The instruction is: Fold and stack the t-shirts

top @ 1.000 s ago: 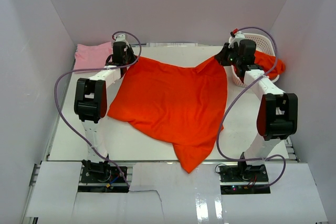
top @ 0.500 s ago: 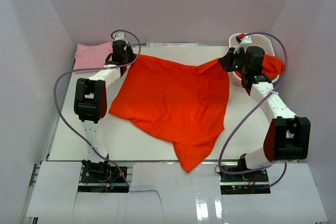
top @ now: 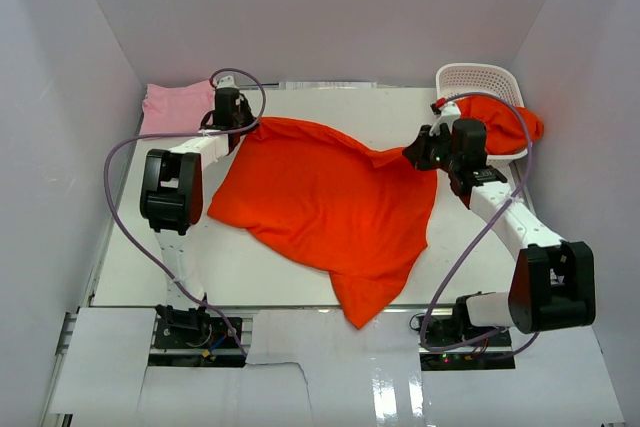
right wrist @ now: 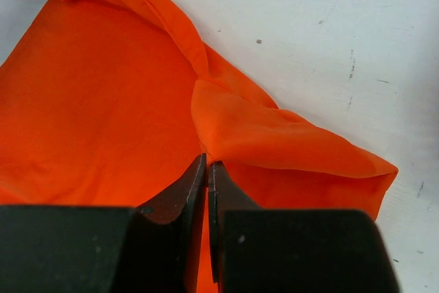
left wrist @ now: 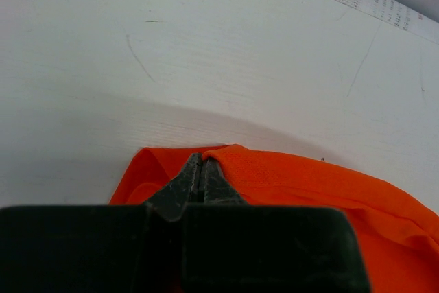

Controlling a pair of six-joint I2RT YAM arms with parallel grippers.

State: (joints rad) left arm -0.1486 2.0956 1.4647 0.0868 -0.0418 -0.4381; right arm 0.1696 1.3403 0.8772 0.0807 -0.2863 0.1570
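A bright orange-red t-shirt [top: 325, 207] lies spread across the table, one corner trailing toward the near edge. My left gripper [top: 236, 125] is shut on its far left corner, seen in the left wrist view [left wrist: 203, 157] with cloth [left wrist: 295, 176] pinched between the tips. My right gripper [top: 415, 155] is shut on its far right corner, seen in the right wrist view [right wrist: 208, 161] with the cloth [right wrist: 103, 101] bunched at the tips. A light pink t-shirt [top: 172, 107] lies folded at the far left. More orange-red cloth [top: 508, 119] hangs out of the basket.
A white lattice basket [top: 478, 82] stands at the far right corner, behind my right arm. White walls close the table in on the left, back and right. The table's bare surface [top: 260, 272] shows in front of the shirt.
My right gripper has pulled the shirt's far right corner toward the near side and a little left, away from the basket. The shirt's back edge now sags. The left gripper has barely moved.
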